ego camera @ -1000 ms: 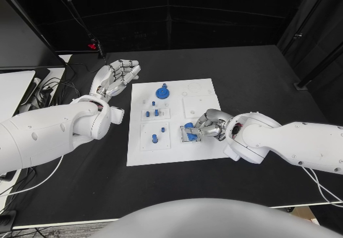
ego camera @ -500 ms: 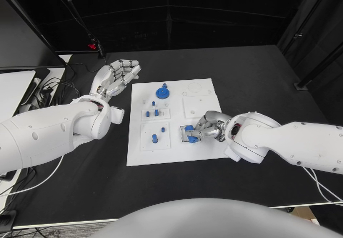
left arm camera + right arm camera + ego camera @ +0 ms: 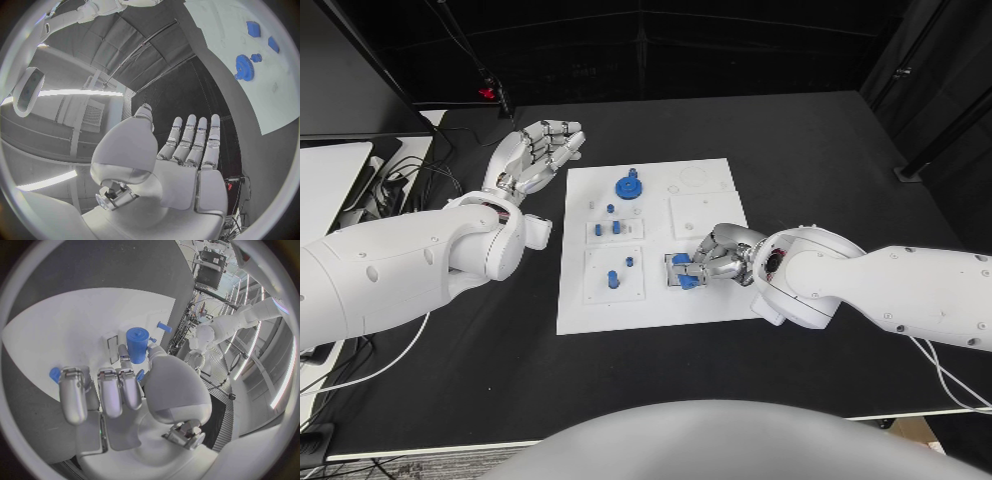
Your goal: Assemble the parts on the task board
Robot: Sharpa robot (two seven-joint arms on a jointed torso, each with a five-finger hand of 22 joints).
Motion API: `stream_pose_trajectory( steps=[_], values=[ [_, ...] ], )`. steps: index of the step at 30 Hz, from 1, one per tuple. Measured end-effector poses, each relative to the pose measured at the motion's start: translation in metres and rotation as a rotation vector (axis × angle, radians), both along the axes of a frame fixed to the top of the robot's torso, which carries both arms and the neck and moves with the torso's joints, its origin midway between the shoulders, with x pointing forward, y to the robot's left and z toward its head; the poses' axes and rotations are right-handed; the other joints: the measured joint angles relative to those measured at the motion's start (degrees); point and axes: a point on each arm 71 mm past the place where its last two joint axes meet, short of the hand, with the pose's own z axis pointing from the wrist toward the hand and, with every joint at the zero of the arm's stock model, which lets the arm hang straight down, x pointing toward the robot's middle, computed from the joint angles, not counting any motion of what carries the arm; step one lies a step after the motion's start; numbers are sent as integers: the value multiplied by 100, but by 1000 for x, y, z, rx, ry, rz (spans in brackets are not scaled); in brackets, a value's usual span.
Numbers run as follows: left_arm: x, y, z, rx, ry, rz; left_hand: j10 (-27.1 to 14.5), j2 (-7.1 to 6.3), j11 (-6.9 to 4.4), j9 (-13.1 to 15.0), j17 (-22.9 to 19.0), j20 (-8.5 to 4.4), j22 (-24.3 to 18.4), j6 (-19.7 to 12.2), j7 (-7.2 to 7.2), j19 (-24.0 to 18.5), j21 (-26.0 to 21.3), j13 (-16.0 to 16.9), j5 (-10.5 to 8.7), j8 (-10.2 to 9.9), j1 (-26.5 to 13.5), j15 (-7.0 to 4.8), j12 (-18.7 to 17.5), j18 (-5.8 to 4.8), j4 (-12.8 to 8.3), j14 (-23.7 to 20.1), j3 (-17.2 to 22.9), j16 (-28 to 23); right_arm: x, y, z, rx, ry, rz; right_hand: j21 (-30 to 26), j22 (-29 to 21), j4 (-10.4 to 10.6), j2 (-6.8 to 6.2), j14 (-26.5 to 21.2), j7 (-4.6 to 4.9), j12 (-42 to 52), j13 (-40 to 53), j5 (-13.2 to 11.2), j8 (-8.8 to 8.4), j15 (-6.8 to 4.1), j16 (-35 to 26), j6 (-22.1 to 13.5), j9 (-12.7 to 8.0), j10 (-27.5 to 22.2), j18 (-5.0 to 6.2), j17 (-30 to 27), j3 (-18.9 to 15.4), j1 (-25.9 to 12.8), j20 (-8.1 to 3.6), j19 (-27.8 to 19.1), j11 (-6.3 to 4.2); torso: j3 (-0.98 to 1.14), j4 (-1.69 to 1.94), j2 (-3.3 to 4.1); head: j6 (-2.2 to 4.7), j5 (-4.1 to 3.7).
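While right hand (image 3: 711,260) grips one cylinder (image 3: 137,344)

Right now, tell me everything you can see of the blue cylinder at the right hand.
The blue cylinder is a short, smooth, round peg, plastic by its look, with a flat top. It stands upright on the white task board, in the near right part of it, beside a small clear or grey rectangular piece. The right hand is closed around it, fingers against its sides. In the head view only a bit of blue shows under the fingers. Its base is hidden.
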Motion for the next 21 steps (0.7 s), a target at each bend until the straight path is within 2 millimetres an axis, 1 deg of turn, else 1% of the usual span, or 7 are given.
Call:
stream_pose_trajectory(
  steps=[5,7,10,13,15,17,21],
  values=[
    [0,0,0,0,0,0,0,0,0,0,0,0,0,0,0,0,0,0,0,0,0,0,0,0,0,0,0,0,1,0,0,-2,0,-1,0,0,-3,50,0,9,0,0,-214,39,0,0,-75,28,0,0,0,-167,-74,0,0,0,0,0,0,0,5],
    [0,0,0,0,0,-1,0,0,0,0,0,0,0,0,0,0,0,0,0,0,0,0,0,0,0,0,0,0,1,0,-1,-4,2,-1,0,0,-6,32,0,19,0,0,-280,61,0,0,-85,37,0,0,0,-209,-111,0,0,0,0,0,0,0,6],
    [0,-1,0,0,0,-1,0,0,0,0,1,0,0,0,0,0,0,0,0,0,0,0,0,1,0,0,0,0,1,0,-1,-5,3,0,0,0,-2,36,0,9,0,0,-297,71,0,0,-115,45,0,0,0,-248,-115,0,0,0,0,0,1,0,6],
    [0,-1,0,0,0,-2,0,0,0,0,1,0,0,0,0,0,0,0,0,0,0,0,0,0,0,0,0,0,1,0,-1,-6,4,0,0,0,-8,36,0,30,0,0,-322,71,0,0,-136,46,0,0,0,-254,-115,0,0,0,0,0,1,0,10],
    [0,-1,0,0,0,-2,0,0,0,0,1,0,0,0,0,0,0,0,0,0,0,0,0,0,0,0,0,0,2,0,-1,-8,5,1,0,0,-5,36,0,11,0,0,-323,71,0,0,-155,46,0,0,2,-289,-115,0,0,0,-1,-1,1,0,15],
    [0,-1,0,-1,0,-2,0,0,0,0,1,0,0,0,0,0,0,0,0,0,0,0,0,0,0,0,0,0,2,1,-1,-8,5,2,0,0,-3,33,0,41,0,0,-352,92,0,0,-185,52,0,0,5,-317,-118,0,0,0,-1,-1,1,0,16],
    [0,-1,0,-1,1,-3,0,23,0,0,-10,0,-8,0,0,0,0,0,0,0,24,0,21,0,0,0,0,43,2,1,-1,-11,7,3,0,0,-5,6,0,34,0,0,-352,107,0,0,-214,58,0,0,4,-348,-145,0,0,0,-1,-1,1,0,16]
  ],
)
